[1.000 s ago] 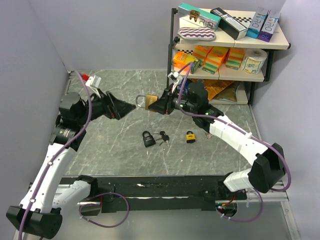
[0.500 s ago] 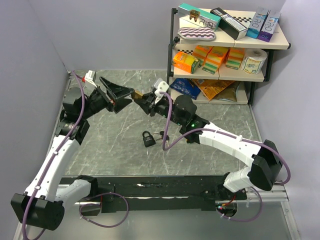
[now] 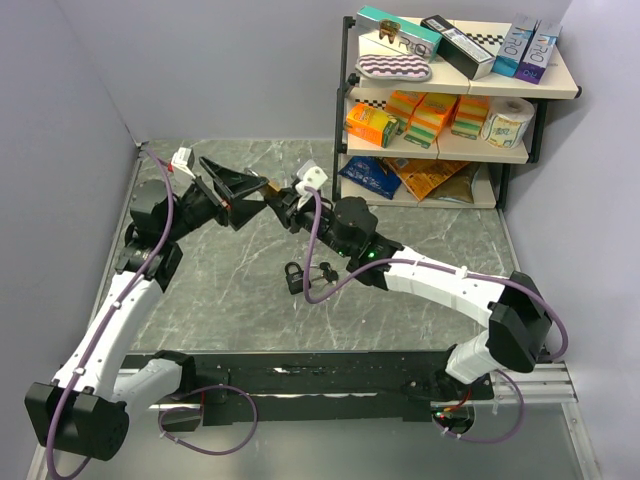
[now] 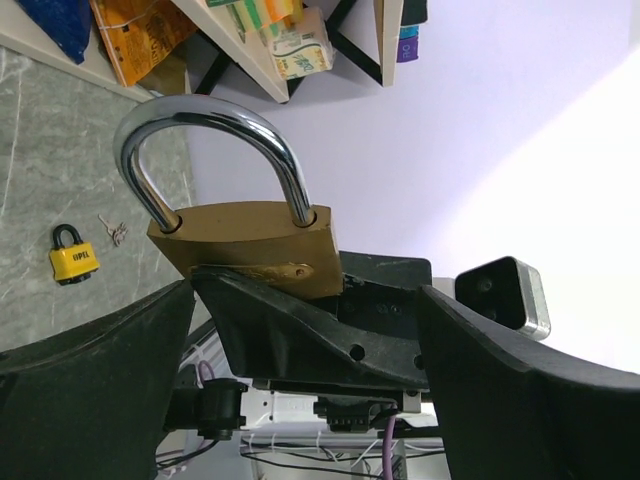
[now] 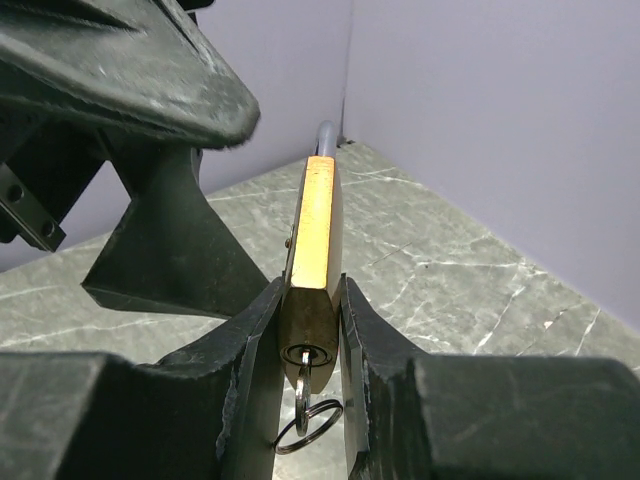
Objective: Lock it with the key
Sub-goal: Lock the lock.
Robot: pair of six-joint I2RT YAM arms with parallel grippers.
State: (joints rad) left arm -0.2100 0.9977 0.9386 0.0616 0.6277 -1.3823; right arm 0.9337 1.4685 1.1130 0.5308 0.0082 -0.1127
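While still aloft, padlock [image 4: 250, 250] marginally leftward.

**Padlock** [image 4: 250, 245] body: brass-coloured metal with a satin finish and smooth faces, and a scuffed patch near its lower edge.

**Shackle** [image 4: 205, 135]: polished chromed steel, smooth and mirror-glossy.

**Key ring** [image 5: 312, 418]: thin, bright metal wire.

**Right gripper** [image 5: 310, 292] fingers [image 5: 250, 390]: black moulded plastic, matt, with grainy faces that are scuffed and dusted grey.

**Left gripper** [image 4: 305, 290] fingers [image 4: 95, 390]: the same matt black plastic, visibly smoother.

**Surface** [image 3: 230, 290]: grey stone-pattern sheet with pale veining, smooth with a low sheen.

**Small yellow padlock** [image 4: 73, 260]: glossy yellow coated body with a black coated shackle.

**Arm links** [image 3: 110, 330]: white plastic, smooth and semi-gloss.
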